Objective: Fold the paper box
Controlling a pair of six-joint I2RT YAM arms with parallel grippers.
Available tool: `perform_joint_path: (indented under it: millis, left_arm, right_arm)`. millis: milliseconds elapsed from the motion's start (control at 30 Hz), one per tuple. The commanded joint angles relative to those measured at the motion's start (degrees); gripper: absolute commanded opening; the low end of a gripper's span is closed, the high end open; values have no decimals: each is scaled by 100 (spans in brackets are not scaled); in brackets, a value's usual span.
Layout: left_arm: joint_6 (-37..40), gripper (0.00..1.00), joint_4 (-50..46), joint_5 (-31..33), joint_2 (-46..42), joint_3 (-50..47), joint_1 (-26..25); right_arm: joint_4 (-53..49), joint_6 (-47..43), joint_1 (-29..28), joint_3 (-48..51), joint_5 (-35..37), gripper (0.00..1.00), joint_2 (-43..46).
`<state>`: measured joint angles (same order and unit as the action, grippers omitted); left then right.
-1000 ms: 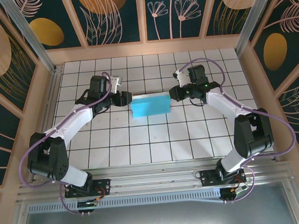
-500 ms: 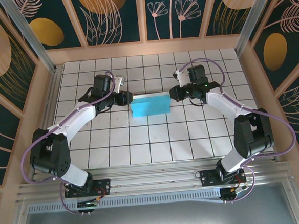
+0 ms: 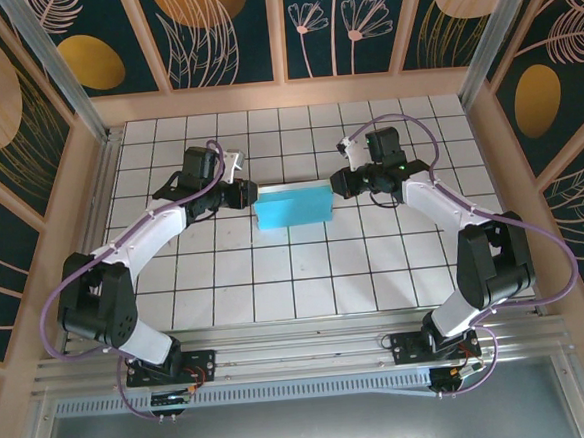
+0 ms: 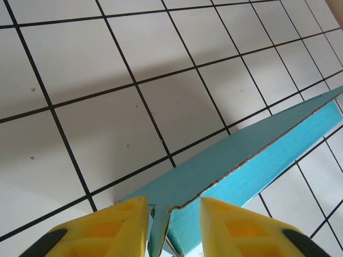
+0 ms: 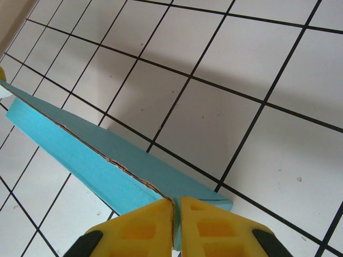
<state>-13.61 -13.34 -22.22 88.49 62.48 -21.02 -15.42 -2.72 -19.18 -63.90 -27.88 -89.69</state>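
The paper box [image 3: 293, 206] is a shallow teal rectangle in the middle of the tiled table, about two tiles wide. My left gripper [image 3: 252, 193] is at its left end. In the left wrist view the yellow jaws [image 4: 174, 217] stand open a little, straddling the box's [image 4: 257, 160] end corner, where a loose teal flap hangs between them. My right gripper [image 3: 333, 184] is at the right end. In the right wrist view its jaws [image 5: 176, 214] are shut on the thin upright edge of the box [image 5: 80, 150], which runs away to the left.
The white tiled table [image 3: 296, 269] is walled by wooden panels on three sides. A metal rail [image 3: 301, 354] with both arm bases runs along the near edge. White tiles lie in front of and behind the box.
The left gripper's jaws have narrowed around the box's left end and its wrist has shifted slightly. The right gripper and the box have stayed put.
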Motion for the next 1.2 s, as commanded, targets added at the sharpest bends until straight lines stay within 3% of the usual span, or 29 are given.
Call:
perform_joint_path:
  millis: [0,100,900,1167]
  left_arm:
    - [21,28,-99,-53,-226,-91,1]
    - [17,18,-106,-10,-203,-71,1]
    - [-483,11,-36,-191,0,-42,1]
    - [-563,11,31,-362,-51,-152,1]
  right_arm:
    - [-94,-97,-46,-141,54,12,24]
    - [-112,-97,-42,-149,71,12,30]
    - [-42,138,-124,-53,129,10,87]
    - [226,665,-131,133,241,7,151]
